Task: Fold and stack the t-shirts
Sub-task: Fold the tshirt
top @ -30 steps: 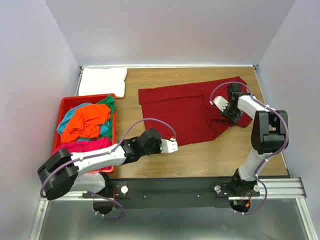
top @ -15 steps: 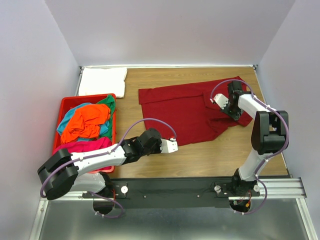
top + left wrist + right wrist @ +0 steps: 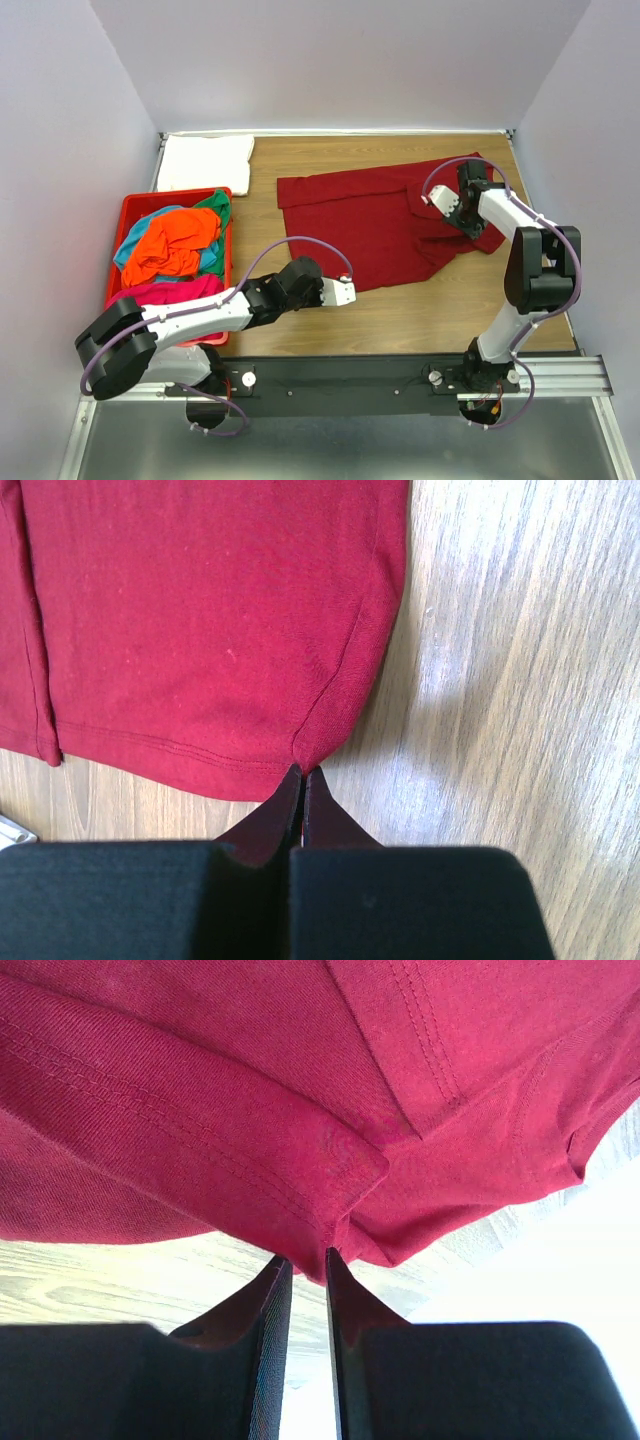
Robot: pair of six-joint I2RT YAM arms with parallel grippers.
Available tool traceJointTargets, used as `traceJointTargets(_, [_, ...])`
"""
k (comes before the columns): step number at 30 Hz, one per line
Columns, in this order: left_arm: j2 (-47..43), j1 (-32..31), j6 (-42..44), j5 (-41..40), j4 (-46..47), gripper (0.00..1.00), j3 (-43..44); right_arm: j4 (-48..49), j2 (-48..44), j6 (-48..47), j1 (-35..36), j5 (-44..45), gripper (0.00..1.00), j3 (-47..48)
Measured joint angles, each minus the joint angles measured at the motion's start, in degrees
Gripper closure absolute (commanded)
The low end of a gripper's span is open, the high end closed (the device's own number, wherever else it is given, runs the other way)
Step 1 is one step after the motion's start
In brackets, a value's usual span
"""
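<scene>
From above, the dark red shirt [image 3: 370, 225] lies spread on the wooden surface [image 3: 400, 320], right of the middle and nearer the far edge. Its right sleeve reaches toward the right edge. A folded white shirt [image 3: 205, 162] sits in the far left corner. Just in front of it, along the left edge, a red bin [image 3: 128, 205] holds a crumpled orange shirt [image 3: 170, 245] on top. A teal shirt [image 3: 212, 262], a green shirt [image 3: 215, 203] and a pink shirt [image 3: 170, 292] lie around and under it. The left end effector [image 3: 350, 291] rests at the near hem of the dark red shirt. The right end effector [image 3: 445, 208] sits on the cloth beside the right sleeve.

The left wrist camera shows the left end effector [image 3: 301, 773] fully closed, its tips meeting a hem corner of the dark red shirt [image 3: 200, 630] over the surface [image 3: 500, 680]. Whether any cloth is pinched cannot be told.

The right wrist camera shows the right end effector [image 3: 305, 1257] narrowed to a slim gap. It is closing on a raised fold of the dark red shirt [image 3: 200, 1110], with creases running into the tips. The surface [image 3: 100, 1270] shows pale below.
</scene>
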Motion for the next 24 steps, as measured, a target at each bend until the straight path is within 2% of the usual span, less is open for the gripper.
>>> traceJointTargets(2, [0.0, 0.0, 0.0, 0.0, 0.0, 1.00, 0.0, 0.0, 0.0, -0.1, 0.0, 0.0, 0.82, 0.0])
traceJointTargets(6, [0.0, 0.0, 0.0, 0.0, 0.0, 1.00, 0.0, 0.0, 0.0, -0.1, 0.0, 0.1, 0.99, 0.0])
traceJointTargets(14, [-0.1, 0.0, 0.0, 0.0, 0.0, 1.00, 0.0, 0.3, -3.1, -0.6, 0.0, 0.4, 0.99, -1.7])
traceJointTargets(18, [-0.5, 0.0, 0.0, 0.0, 0.1, 1.00, 0.0, 0.0, -13.5, -2.3, -0.7, 0.7, 0.99, -6.1])
traceJointTargets(24, [-0.7, 0.1, 0.0, 0.0, 0.4, 1.00, 0.0, -0.9, -32.7, -5.7, -5.5, 2.1, 0.99, -14.2])
